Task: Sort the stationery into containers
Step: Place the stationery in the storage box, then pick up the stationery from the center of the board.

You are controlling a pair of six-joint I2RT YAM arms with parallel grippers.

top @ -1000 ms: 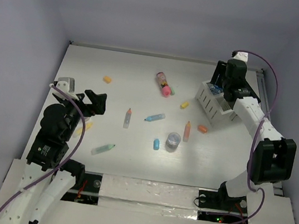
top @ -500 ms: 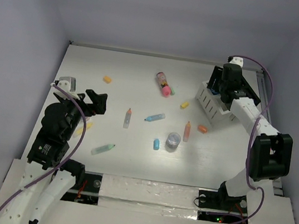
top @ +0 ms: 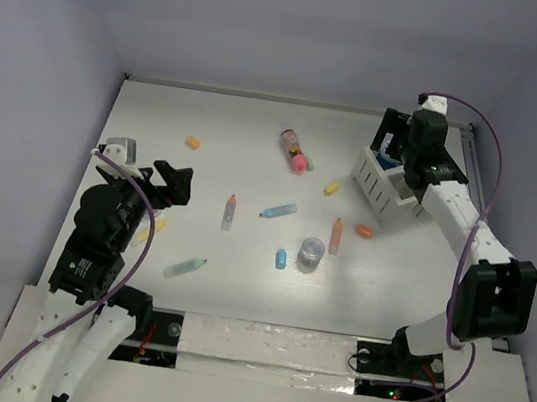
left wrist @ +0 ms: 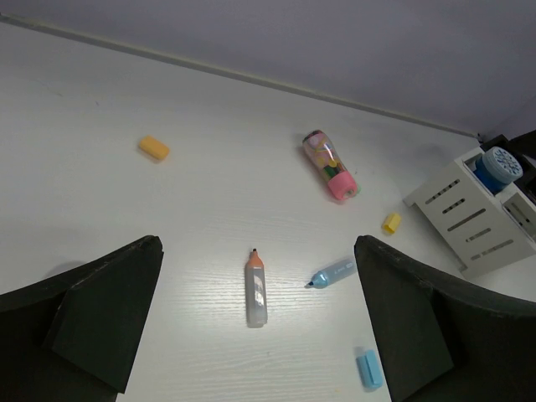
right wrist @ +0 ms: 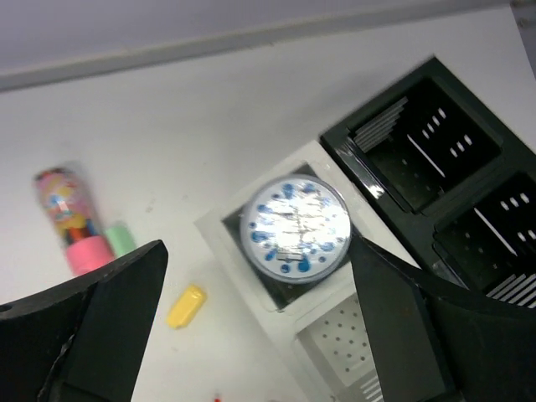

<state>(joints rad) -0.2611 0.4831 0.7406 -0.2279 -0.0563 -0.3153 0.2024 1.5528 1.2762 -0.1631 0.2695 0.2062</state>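
From above, the right hand (top: 390, 146) is hanging open over the organizer (top: 383, 193); pens (top: 277, 209) and capsules (top: 281, 259) are lying left of it, unsorted. Left wrist: the left hand (left wrist: 260, 352) is gaping, empty. Right wrist: a blue jar (right wrist: 295, 226) is sitting inside the organizer's white half.

The counter (left wrist: 193, 92) shows a smooth white face with faint wood grain and a soft sheen. Under the right end effector (right wrist: 258, 251), the jar (right wrist: 295, 226) lid gleams glossy; the organizer (right wrist: 335, 343) is plastic, white half matt, black half shinier.
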